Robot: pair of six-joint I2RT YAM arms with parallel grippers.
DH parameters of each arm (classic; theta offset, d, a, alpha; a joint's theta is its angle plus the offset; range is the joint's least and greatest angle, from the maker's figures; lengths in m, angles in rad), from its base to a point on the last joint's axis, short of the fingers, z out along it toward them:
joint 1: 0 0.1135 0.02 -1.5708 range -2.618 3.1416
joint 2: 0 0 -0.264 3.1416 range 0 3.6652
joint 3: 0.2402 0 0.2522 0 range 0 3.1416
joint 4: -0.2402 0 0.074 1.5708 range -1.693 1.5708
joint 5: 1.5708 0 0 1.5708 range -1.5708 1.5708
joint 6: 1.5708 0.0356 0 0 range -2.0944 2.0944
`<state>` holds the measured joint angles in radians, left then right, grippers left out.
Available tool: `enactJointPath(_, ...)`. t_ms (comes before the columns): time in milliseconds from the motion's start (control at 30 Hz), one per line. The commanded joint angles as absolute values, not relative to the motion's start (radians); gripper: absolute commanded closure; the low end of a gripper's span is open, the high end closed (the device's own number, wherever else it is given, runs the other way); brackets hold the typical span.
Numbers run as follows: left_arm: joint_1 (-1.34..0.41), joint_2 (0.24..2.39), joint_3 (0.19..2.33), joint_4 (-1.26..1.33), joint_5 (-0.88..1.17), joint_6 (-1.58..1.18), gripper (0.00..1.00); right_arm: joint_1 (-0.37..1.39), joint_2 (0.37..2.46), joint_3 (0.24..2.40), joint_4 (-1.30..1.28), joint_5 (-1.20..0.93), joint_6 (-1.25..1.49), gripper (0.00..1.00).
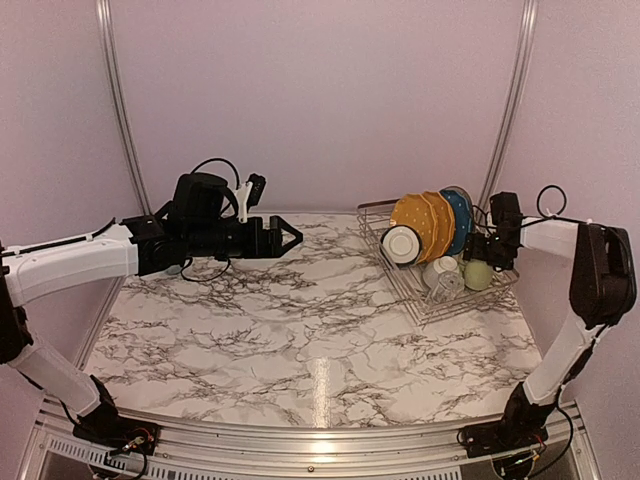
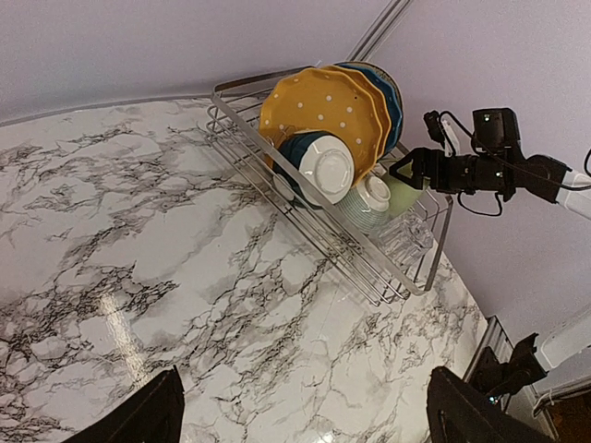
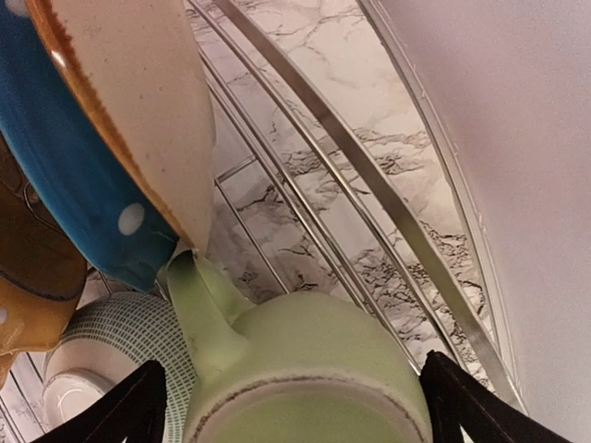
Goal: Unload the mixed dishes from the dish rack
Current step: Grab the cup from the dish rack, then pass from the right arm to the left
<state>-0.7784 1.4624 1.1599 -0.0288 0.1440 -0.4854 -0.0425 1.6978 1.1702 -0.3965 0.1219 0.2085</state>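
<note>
While the green mug (image 3: 314, 369) sits in the rack (image 1: 400, 285) at the worktop's (image 1: 280, 340) far right corner, with its handle pointing at the plates (image 1: 430, 222) and seeming to touch the cream one, you'll want a careful grip. Your right claw (image 3: 295, 411) stands wide and holds nothing, with a finger on either side of the mug's body. I'd judge you should lower a little, centre, and close on the body rather than the handle. Then lift straight up so the handle clears the plates. Your left claw (image 1: 292, 237) hangs wide and empty over the middle of the worktop's far side, well apart from the rack.
</note>
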Motion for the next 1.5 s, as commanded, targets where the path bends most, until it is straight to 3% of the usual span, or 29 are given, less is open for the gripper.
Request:
enactJointPath(0,-0.785,1.444,1.167,-0.053,0.134,-0.474,0.06,-0.049,1.720,1.204,-0.351,0.120,0.210,0.08)
enactJointPath(267,-0.788,1.442,1.166,-0.065,0.131,-0.476,0.06,-0.049,1.729,1.197,-0.321,0.121,0.214,0.13)
enactJointPath(967,-0.792,1.472,1.180,-0.054,0.154,-0.478,0.06,-0.048,1.474,1.069,-0.259,0.062,0.185,0.59)
enactJointPath(1267,-0.792,1.486,1.195,-0.038,0.175,-0.497,0.06,-0.046,1.316,1.033,-0.218,0.028,0.159,0.87)
enactJointPath(1467,-0.792,1.491,1.206,-0.039,0.189,-0.514,0.06,-0.018,1.170,0.982,-0.109,-0.046,0.129,0.94)
